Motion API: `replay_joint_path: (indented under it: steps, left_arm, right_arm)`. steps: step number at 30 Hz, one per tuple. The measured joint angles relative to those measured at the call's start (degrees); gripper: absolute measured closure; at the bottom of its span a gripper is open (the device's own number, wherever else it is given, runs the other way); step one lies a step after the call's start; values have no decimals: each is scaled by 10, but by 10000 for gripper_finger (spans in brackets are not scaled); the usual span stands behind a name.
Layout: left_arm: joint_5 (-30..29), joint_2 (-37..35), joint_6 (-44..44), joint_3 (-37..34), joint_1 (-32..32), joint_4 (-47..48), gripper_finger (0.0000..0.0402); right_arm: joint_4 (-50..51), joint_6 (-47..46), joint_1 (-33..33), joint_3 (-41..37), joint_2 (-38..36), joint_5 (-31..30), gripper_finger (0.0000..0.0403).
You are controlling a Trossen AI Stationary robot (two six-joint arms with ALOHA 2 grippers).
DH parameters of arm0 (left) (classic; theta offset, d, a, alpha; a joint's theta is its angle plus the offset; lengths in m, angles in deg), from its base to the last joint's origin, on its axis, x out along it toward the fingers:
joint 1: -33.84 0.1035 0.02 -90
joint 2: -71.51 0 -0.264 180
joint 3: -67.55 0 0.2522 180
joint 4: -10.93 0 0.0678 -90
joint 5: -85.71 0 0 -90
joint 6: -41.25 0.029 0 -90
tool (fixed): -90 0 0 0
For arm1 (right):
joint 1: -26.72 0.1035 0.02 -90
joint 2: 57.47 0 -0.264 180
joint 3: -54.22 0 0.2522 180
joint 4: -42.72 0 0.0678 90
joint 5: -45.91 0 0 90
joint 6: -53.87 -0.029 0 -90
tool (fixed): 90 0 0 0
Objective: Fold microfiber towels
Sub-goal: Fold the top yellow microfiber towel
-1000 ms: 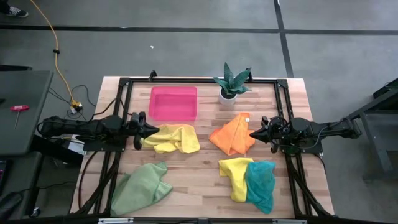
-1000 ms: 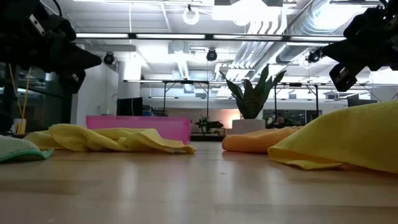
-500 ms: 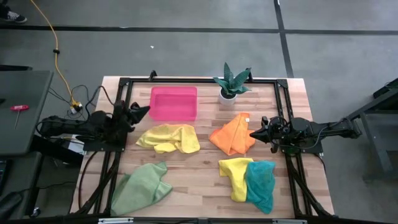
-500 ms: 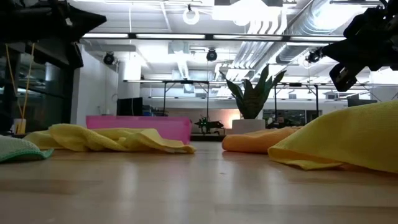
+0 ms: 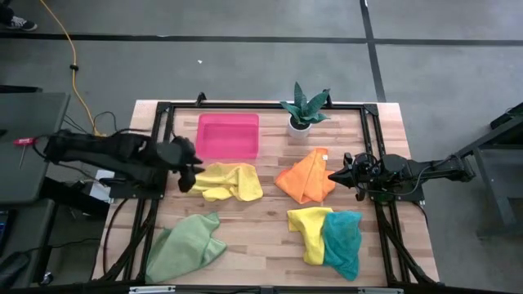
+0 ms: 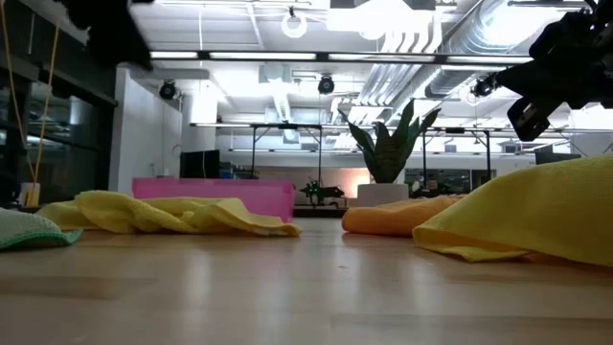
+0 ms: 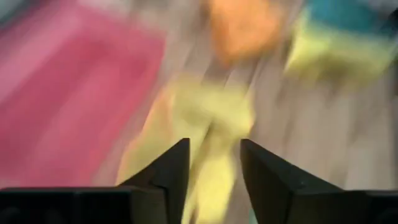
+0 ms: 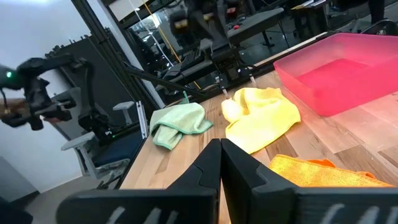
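Observation:
A crumpled yellow towel point(image 5: 230, 181) lies at centre left, and my left gripper point(image 5: 193, 168) hovers open above its left end; it shows blurred past the fingers in the left wrist view point(image 7: 211, 118). My right gripper point(image 5: 330, 174) is shut and empty, held in the air beside the right edge of the orange towel point(image 5: 306, 176). A second yellow towel point(image 5: 308, 230) lies near right with the teal towel point(image 5: 343, 241) partly over it. The light green towel point(image 5: 188, 245) lies bunched at near left.
A rigid pink tray point(image 5: 228, 135) stands at the far side, just beyond the yellow towel. A potted plant point(image 5: 303, 108) stands to its right. Bare wood point(image 5: 261, 220) shows in the table's middle between the towels.
My left gripper swung away from the yellow towel's left end toward the table's far-left and rose, then came back over that end, higher than before. The towels lie as they did.

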State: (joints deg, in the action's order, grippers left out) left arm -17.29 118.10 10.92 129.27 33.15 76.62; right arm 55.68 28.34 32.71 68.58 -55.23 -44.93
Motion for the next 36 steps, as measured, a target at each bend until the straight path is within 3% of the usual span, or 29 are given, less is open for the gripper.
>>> replay_joint_path:
  steps: [4, 7, 19, 30, 36]
  left_arm:
    - [13, 69, -66, 3, -27, 103, 226]
    - [26, 109, -105, -16, -49, 126, 214]
    - [83, 196, -117, -150, -66, 38, 217]
    - [68, 204, -127, -184, -37, 1, 218]
    - [108, 204, -140, -216, -4, 1, 218]
  right_arm:
    - [0, 0, 0, 0, 0, 0, 402]
    - [0, 0, 0, 0, 0, 0, 402]
    - [0, 0, 0, 0, 0, 0, 402]
    - [0, 0, 0, 0, 0, 0, 402]
    - [0, 0, 0, 0, 0, 0, 402]
